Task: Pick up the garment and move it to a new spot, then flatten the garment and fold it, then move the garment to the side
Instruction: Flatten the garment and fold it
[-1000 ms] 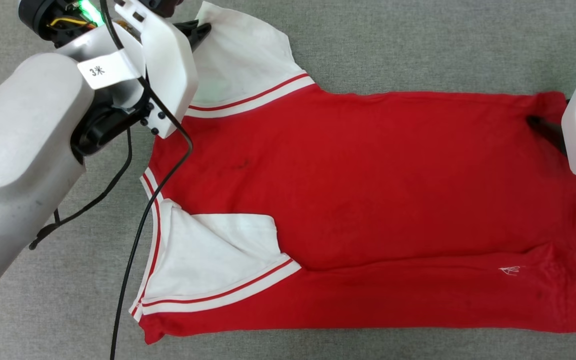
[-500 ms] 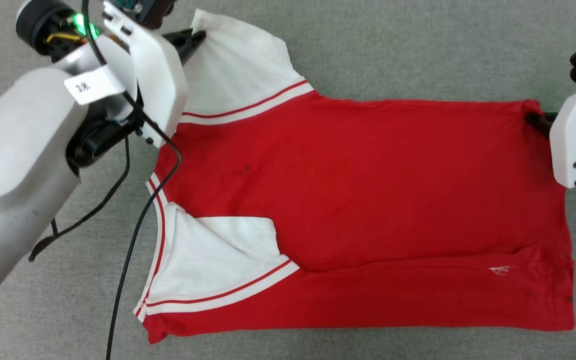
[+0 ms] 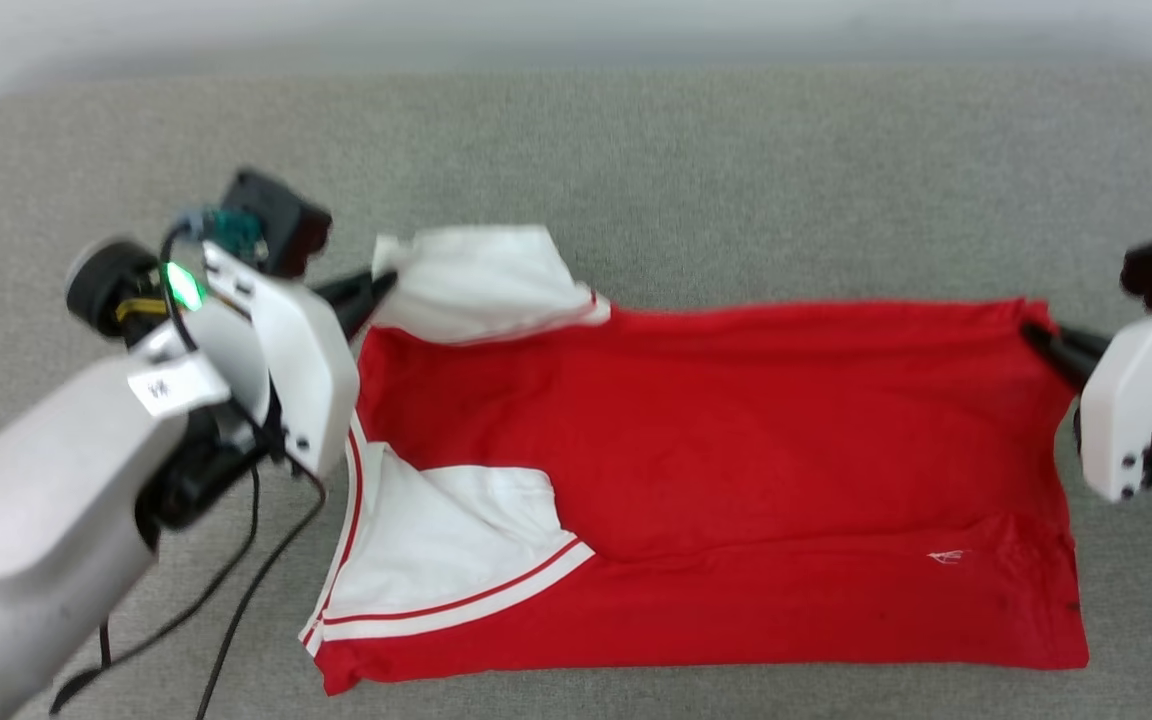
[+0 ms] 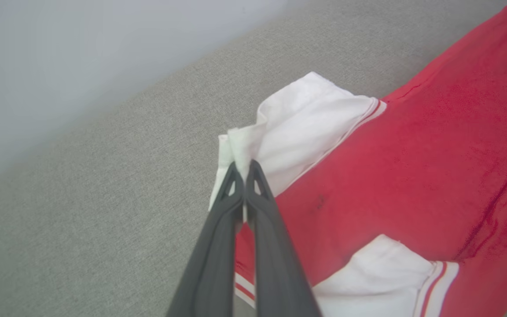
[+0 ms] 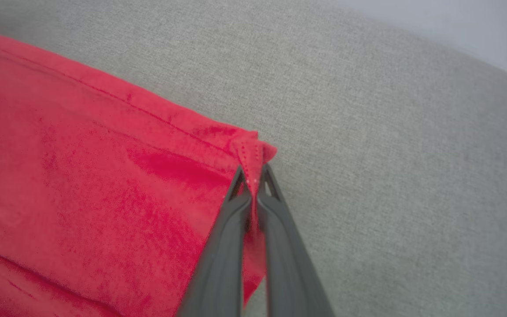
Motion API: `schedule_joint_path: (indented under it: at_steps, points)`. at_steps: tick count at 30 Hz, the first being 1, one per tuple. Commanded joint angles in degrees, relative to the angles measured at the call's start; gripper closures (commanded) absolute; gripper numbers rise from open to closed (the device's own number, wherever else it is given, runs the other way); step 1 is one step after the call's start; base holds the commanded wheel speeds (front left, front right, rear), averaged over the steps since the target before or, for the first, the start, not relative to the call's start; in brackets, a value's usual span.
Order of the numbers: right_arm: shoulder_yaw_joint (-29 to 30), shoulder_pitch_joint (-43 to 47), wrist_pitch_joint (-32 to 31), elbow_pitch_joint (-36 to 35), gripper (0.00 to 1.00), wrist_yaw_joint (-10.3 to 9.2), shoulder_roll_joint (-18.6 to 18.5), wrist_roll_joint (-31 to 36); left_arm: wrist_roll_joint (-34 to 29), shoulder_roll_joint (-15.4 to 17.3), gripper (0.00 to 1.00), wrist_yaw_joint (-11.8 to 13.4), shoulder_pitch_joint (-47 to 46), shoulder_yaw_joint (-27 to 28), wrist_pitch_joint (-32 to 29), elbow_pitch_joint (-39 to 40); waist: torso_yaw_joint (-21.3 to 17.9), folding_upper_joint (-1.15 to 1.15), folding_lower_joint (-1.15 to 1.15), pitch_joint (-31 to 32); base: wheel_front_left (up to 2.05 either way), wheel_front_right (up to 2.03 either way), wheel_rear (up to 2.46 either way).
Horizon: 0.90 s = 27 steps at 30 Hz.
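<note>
A red T-shirt (image 3: 736,450) with white sleeves lies spread across a grey fabric surface (image 3: 686,170). It fills the middle of the head view from nine o'clock to three o'clock. Its neck end points toward nine o'clock and its hem toward three o'clock. Plain red cloth faces up, with a small white mark (image 3: 946,557) near five o'clock.

The left gripper (image 3: 381,285) sits at about ten o'clock. Its two dark fingers are closed tight on the edge of the far white sleeve (image 3: 481,280), which is bunched and lifted at that pinch. In the left wrist view, white cloth pokes out between the fingertips.

The right gripper (image 3: 1031,335) sits at about three o'clock. Its fingers are closed on the far corner of the hem. The right wrist view shows a small peak of red cloth squeezed between the fingertips. The shirt's far edge runs nearly straight between the two grips.

The near white sleeve (image 3: 446,540) lies folded in over the red body at about seven o'clock, its red-and-white striped trim showing. A long crease runs from it toward the hem. A black cable (image 3: 236,610) hangs below the left arm at eight o'clock. A green light (image 3: 181,285) glows on that arm's wrist.
</note>
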State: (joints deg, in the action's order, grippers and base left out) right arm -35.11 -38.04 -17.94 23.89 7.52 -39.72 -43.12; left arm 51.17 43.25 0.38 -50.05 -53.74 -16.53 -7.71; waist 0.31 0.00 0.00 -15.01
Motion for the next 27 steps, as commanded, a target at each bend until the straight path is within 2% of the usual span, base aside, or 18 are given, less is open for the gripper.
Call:
schedule_joint_path:
  at_steps: [1,14,23,27]
  points:
    - [0.4,1.4,0.8,-0.6,1.0,-0.07,-0.1,0.3,0.3,0.5,1.0,0.6,1.6,-0.2,0.5,0.6,0.2,0.0,0.0,1.4,0.0,0.0,0.0]
    - [6.9,18.4,3.9,-6.4,1.0,-0.07,0.8,1.8,4.4,4.2,1.0,7.1,18.1,-2.5,4.2,7.0,0.1,0.0,0.0,6.1,0.0,0.0,0.0]
    - [13.3,29.3,3.9,-10.4,1.0,-0.07,3.7,2.1,5.2,3.3,1.0,9.1,24.0,-4.5,5.7,5.7,0.4,0.0,0.0,6.2,0.0,0.0,0.0]
    - [15.5,32.9,3.3,-11.4,1.0,-0.07,5.0,2.9,5.4,2.7,1.0,9.2,24.9,-4.7,6.2,4.2,0.5,0.0,0.0,5.9,0.0,0.0,0.0]
